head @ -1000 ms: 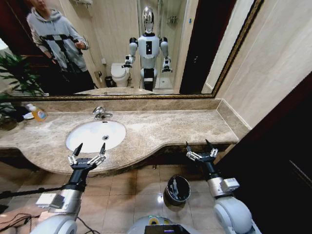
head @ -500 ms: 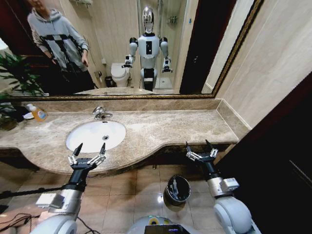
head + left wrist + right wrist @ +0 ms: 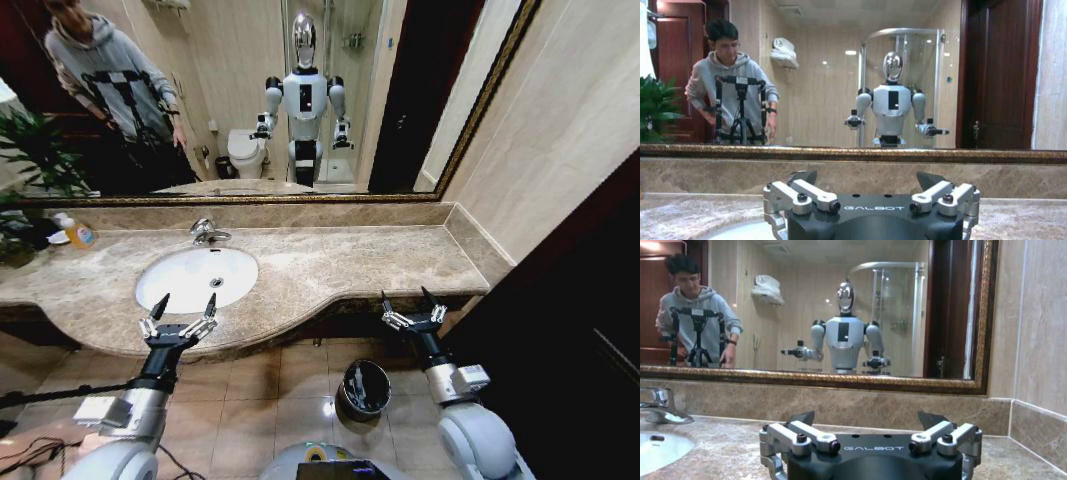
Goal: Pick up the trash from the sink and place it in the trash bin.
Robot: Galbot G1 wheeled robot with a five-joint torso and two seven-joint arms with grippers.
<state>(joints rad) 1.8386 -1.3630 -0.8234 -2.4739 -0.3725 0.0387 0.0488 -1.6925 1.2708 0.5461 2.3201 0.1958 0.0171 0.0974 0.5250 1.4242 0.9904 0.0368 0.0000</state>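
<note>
The left end effector [image 3: 180, 314] is held with fingers spread wide and empty at the front edge of the marble worktop [image 3: 380, 255], just short of the white sink [image 3: 190, 275]. The right end effector [image 3: 412, 305], equally open, is poised beyond the sink's far side, above the black trash bin [image 3: 365, 388] on the floor.

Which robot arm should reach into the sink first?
Probably the left. Its open end effector hovers right at the sink's front edge, while the right end effector, also open, hangs near the counter's far end.
</note>
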